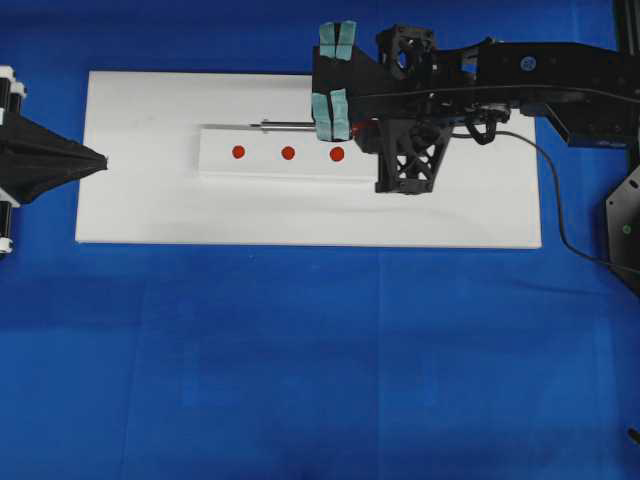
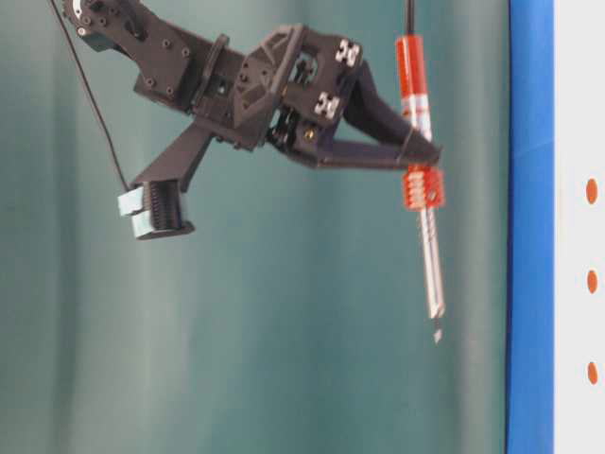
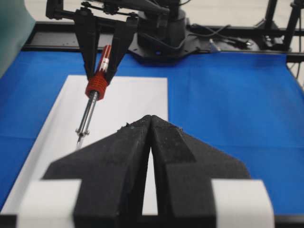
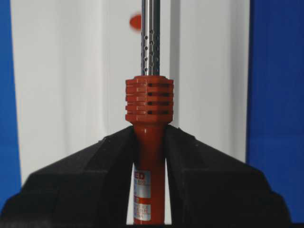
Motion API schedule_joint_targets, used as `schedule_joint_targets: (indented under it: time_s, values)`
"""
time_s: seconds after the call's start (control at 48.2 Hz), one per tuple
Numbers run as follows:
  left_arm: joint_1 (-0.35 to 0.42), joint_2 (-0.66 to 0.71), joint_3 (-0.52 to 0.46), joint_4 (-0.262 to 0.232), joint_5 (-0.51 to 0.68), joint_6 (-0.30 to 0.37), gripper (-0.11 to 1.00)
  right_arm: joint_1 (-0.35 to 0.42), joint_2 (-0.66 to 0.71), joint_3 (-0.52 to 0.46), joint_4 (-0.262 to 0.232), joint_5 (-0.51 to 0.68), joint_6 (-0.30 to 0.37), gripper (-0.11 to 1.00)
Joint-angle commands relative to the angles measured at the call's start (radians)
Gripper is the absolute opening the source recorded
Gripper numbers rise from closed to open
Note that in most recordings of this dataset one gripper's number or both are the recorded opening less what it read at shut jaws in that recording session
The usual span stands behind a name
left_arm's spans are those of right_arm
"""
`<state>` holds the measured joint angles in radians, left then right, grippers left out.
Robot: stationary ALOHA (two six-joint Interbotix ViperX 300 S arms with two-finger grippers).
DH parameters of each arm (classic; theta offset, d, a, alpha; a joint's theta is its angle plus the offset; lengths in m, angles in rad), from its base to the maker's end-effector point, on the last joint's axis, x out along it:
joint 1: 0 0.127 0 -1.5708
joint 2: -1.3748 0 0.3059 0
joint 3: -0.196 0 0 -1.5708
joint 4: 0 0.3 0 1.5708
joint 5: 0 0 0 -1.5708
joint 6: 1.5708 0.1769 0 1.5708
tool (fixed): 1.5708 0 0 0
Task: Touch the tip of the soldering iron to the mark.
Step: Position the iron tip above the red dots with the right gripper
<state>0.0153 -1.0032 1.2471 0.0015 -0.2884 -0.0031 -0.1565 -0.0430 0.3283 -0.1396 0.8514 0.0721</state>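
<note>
My right gripper (image 1: 368, 132) is shut on the orange-red handle of the soldering iron (image 4: 149, 142) and holds it above the white board (image 1: 140, 210). The silver shaft (image 1: 288, 125) points left, with the tip (image 1: 253, 126) behind the raised white strip (image 1: 215, 168). Three red marks sit on the strip: left (image 1: 238, 152), middle (image 1: 288, 153), right (image 1: 337, 154). In the table-level view the tip (image 2: 437, 333) is clearly apart from the board. My left gripper (image 1: 102, 160) is shut and empty at the board's left edge; its view shows the iron (image 3: 96, 85) ahead.
The iron's black cord (image 1: 558, 205) trails right off the board over the blue cloth (image 1: 300, 360). Teal foam pads (image 1: 330, 110) sit on the right arm above the strip. The second arm's base (image 3: 156, 33) stands at the far table edge.
</note>
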Motion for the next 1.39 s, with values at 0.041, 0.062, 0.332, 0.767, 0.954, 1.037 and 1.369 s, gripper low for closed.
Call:
schedule_joint_targets:
  time_s: [0.041,0.062,0.332,0.767,0.954,1.037,1.369]
  values:
    - [0.003,0.005,-0.011,0.0,-0.005,0.0,0.0,0.003,-0.031,-0.04,0.003,0.087,0.0,0.06]
    - [0.002,0.005,-0.011,0.0,-0.005,0.0,0.0,0.002,-0.031,-0.043,0.003,0.101,0.0,0.06]
    - [0.002,0.005,-0.009,0.002,-0.005,0.0,0.0,0.002,-0.031,-0.077,0.003,0.195,-0.002,0.06]
    - [0.003,0.006,-0.011,0.0,-0.005,0.0,0.0,0.003,-0.029,-0.075,0.003,0.193,0.0,0.06]
    - [0.002,0.006,-0.011,0.002,-0.005,0.0,0.0,0.003,-0.029,-0.075,0.003,0.195,0.0,0.06]
    - [0.002,0.005,-0.011,0.0,-0.005,0.0,0.0,0.002,-0.029,-0.075,0.003,0.193,0.0,0.06]
    - [0.002,0.005,-0.011,0.0,-0.005,0.0,0.0,0.003,-0.029,-0.075,0.003,0.193,0.0,0.06]
